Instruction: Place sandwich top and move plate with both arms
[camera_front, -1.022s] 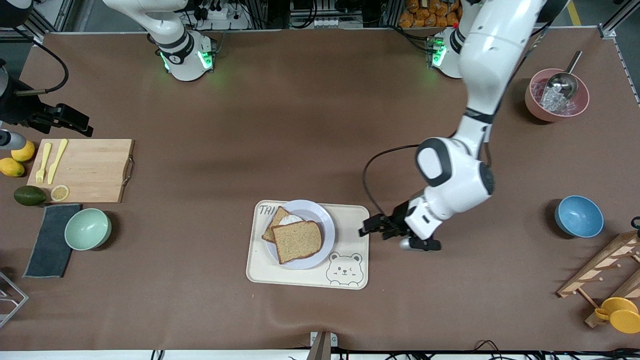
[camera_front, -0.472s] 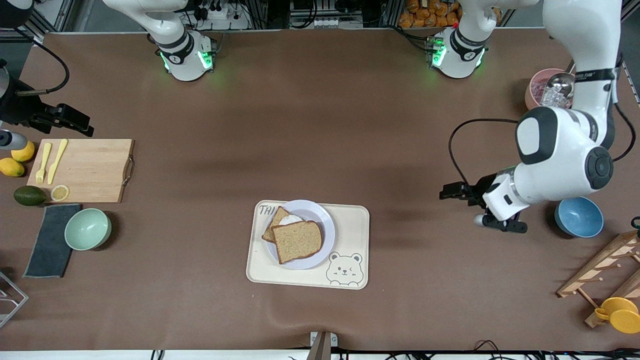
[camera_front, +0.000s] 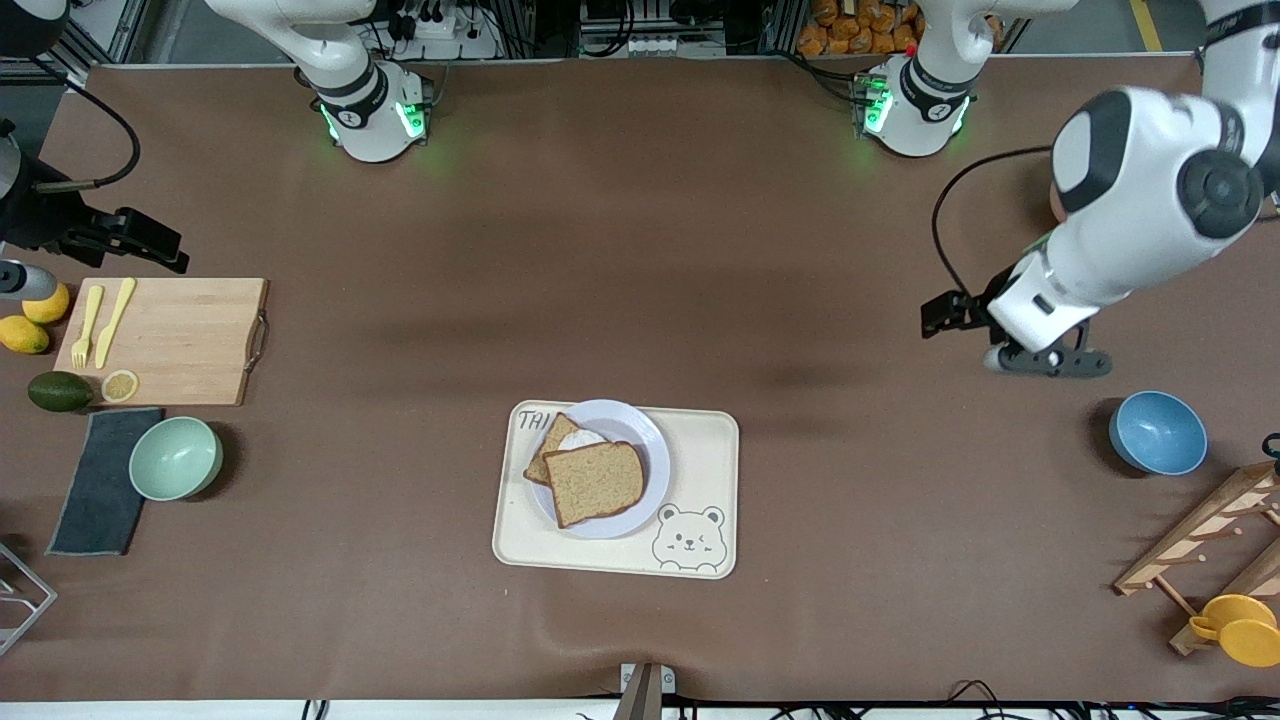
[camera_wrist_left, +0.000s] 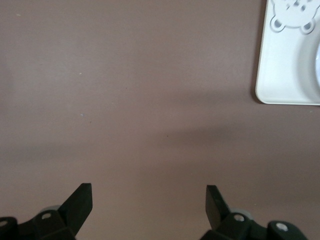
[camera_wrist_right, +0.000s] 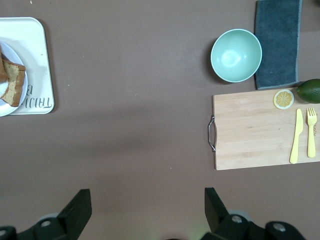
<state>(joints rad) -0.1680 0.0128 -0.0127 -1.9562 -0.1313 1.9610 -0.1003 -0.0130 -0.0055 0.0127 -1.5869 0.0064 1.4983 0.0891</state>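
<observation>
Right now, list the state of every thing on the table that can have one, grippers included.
Plain brown bread slice: lying on the egg slice, on the plate.
Round pale plate: on the cream bear tray, not moved.
Left gripper: open, empty, over bare table.
Right gripper: open, empty, over bare table near the wooden cutting board.
Mint green bowl: upright, empty.
Blue bowl: upright, empty.

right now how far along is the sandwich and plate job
Done: the sandwich top lies on the egg slice on the plate. In hand: nothing; the left gripper is open over bare table, the right gripper open near the cutting board. Left: moving the plate off the tray.
</observation>
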